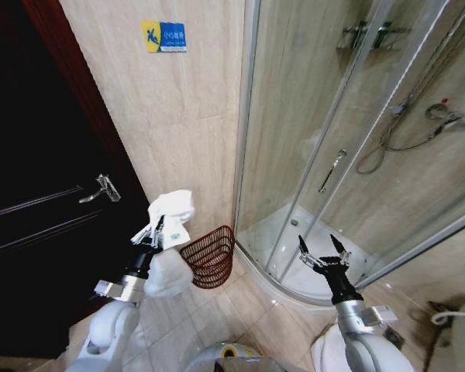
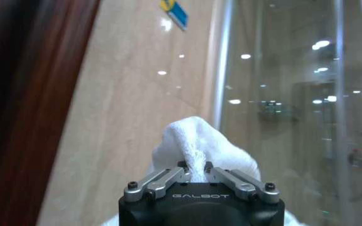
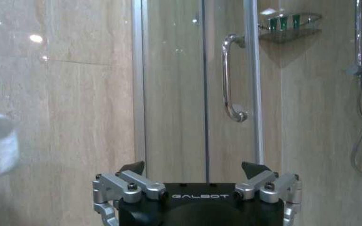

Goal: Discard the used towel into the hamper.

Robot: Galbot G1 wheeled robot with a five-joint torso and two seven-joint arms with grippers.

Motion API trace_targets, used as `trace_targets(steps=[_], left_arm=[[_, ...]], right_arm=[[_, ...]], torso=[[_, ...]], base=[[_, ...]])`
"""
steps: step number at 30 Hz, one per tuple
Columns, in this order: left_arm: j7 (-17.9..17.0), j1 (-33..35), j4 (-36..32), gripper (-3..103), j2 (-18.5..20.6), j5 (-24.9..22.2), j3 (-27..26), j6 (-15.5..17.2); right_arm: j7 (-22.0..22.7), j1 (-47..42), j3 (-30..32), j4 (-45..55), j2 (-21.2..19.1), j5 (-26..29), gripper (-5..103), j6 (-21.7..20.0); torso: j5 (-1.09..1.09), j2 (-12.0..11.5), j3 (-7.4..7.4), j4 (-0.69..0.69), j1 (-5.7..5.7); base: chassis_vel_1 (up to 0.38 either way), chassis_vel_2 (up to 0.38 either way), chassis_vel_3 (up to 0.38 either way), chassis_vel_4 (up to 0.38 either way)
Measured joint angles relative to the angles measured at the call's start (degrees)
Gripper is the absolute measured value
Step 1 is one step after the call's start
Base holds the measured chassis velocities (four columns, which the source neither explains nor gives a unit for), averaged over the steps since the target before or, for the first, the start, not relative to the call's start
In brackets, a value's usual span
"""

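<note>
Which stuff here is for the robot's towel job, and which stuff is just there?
For the job:
- white towel, pinched in the left gripper
- hamper, on the floor by the wall, to the right of the towel

Just there:
- right gripper, open and holding nothing
- glass shower door with its handle
- dark door
- blue and yellow sign

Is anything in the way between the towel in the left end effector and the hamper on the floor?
Nothing visible: the towel hangs from the left end effector beside the open-topped hamper.
</note>
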Motion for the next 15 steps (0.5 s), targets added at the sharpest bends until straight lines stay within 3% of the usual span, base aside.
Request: trace_targets(steps=[4, 10, 15], left_arm=[[0.1, -3.3, 1.9, 5, 1.2, 0.6, 2.5, 1.3], [-4.0, -9.0, 6.6, 5, 3.6, 3.0, 7.4, 3.4], [-4.9, -14.5, 12.2, 5, 5.0, 3.3, 12.4, 4.1]], right_arm=[[-0.2, -0.1, -0.1, -0.1, -0.1, 0.2, 100, 0.0], [-0.5, 0.0, -0.7, -0.2, -0.5, 0.4, 100, 0.0], [-0.5, -0.7, -0.2, 0.0, -0.4, 0.5, 100, 0.1]], torso=[[0.00, 0.0, 0.00, -0.01, 0.00], [0.00, 0.0, 0.00, 0.01, 0.00], [0.00, 0.0, 0.00, 0.00, 0.00]], base=[[0.000, 0.000, 0.000, 0.000], [0.000, 0.000, 0.000, 0.000], [0.000, 0.000, 0.000, 0.000]])
